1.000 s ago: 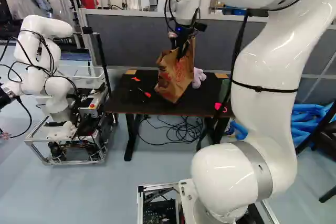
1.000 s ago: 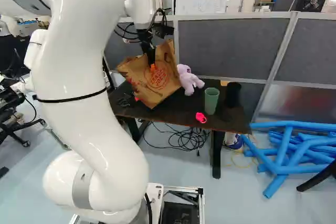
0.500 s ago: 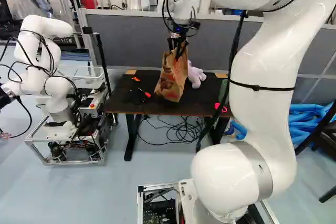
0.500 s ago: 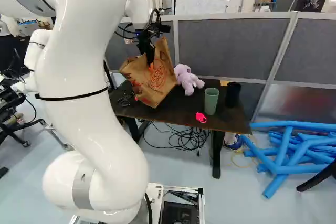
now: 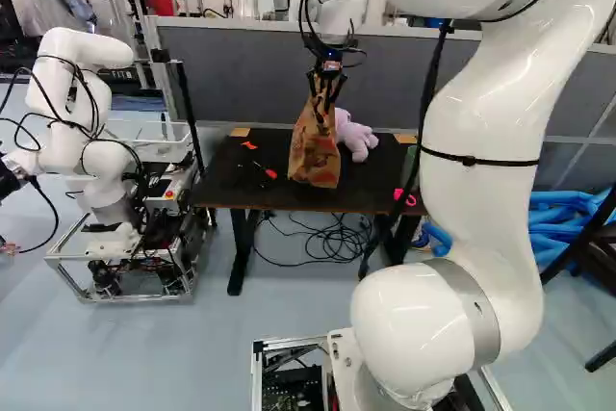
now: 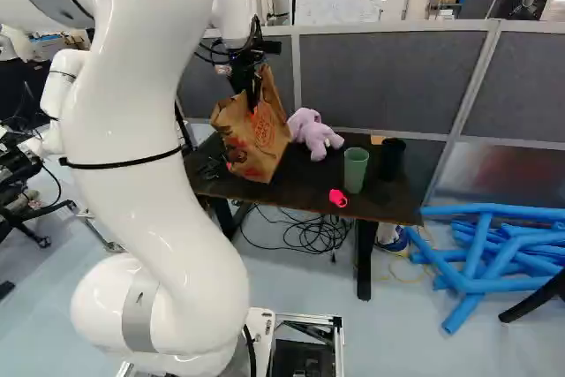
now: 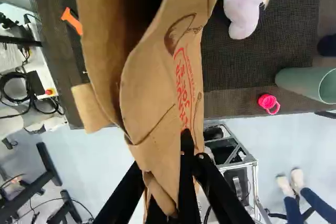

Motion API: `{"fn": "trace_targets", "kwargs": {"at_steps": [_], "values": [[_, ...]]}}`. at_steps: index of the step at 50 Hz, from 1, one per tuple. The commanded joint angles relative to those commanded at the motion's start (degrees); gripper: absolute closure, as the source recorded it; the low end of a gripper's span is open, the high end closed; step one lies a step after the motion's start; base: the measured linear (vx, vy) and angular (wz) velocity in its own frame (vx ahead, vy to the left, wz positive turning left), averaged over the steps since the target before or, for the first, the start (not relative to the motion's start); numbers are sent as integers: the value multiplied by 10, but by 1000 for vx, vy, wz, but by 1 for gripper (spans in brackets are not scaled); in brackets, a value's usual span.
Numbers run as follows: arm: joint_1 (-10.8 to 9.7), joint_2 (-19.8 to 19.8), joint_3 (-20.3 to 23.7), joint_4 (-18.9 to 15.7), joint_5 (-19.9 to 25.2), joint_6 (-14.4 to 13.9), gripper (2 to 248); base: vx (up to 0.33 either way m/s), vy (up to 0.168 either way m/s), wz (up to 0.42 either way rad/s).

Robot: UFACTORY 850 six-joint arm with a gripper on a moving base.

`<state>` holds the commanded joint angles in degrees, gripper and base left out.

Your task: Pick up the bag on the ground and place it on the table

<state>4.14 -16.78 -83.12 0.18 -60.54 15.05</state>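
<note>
One big white arm [image 5: 489,132] is nearest, and it reaches over to the table [image 6: 309,178]. On the floor to the left is another robot [image 5: 82,108], with its own white arm. A messy pile of black cords [image 6: 316,229] lies under the table. Blue tubes [image 6: 481,249] lie in a heap on the floor to the right.

Close to the table's near edge, on the right, is a little pink ring [image 6: 338,198]. The brown paper bag [image 5: 315,146] is over the near part of the table, left of the ring. I can't tell if its bottom touches the table. The claw [image 5: 325,101] has the top part of the bag pinched tight between its two fingers. The bag's long way goes up and down. It tips a little, with its top more to the right than its bottom. Its open end points up, and the side with red print looks right and near.

Left of the bag are a small red piece [image 5: 270,173] and, farther back, an orange piece [image 5: 250,145]. A green cup [image 6: 356,169] stands to the right, with a black cup [image 6: 392,158] just beside it. A purple soft toy [image 6: 311,133] sits just right of the bag. Farthest is a gray wall [image 6: 388,77].
</note>
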Motion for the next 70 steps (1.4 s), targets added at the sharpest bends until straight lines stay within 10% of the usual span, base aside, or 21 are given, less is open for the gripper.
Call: {"fn": "trace_targets", "kwargs": {"at_steps": [58, 70], "values": [[-18, -100, -133, 0, -70, -349, 229, 0, 0, 0], [-20, -122, -163, 0, -87, -372, 229, 0, 0, 0]]}}
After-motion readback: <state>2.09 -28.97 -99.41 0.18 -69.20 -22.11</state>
